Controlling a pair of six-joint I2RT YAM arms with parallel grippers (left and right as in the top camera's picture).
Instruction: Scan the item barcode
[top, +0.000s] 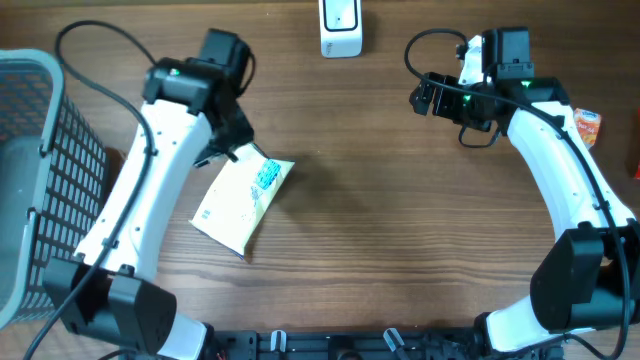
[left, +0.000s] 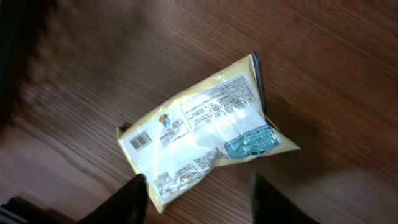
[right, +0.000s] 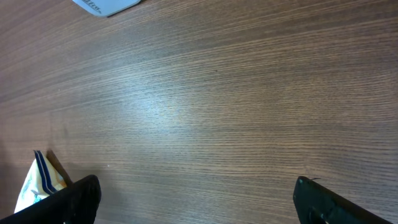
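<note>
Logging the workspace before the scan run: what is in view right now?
packet: one, yellow with a teal patch, on the table by the left arm
device: one, white, probably the scanner, top edge centre
basket: one, grey, left edge
small pack: one, orange, right edge
table: one, brown wood
left tool: one, black, open above the packet
right tool: one, black, open over bare table

Left fingers (left: 127, 205) cropped by btm edge; print on packet (left: 199, 134) ahead of them too small & blurry to read. Beside right fingers (right: 78, 199) only a packet corner shows; scanner (right: 102, 5) far ahead, cut by top edge.
</note>
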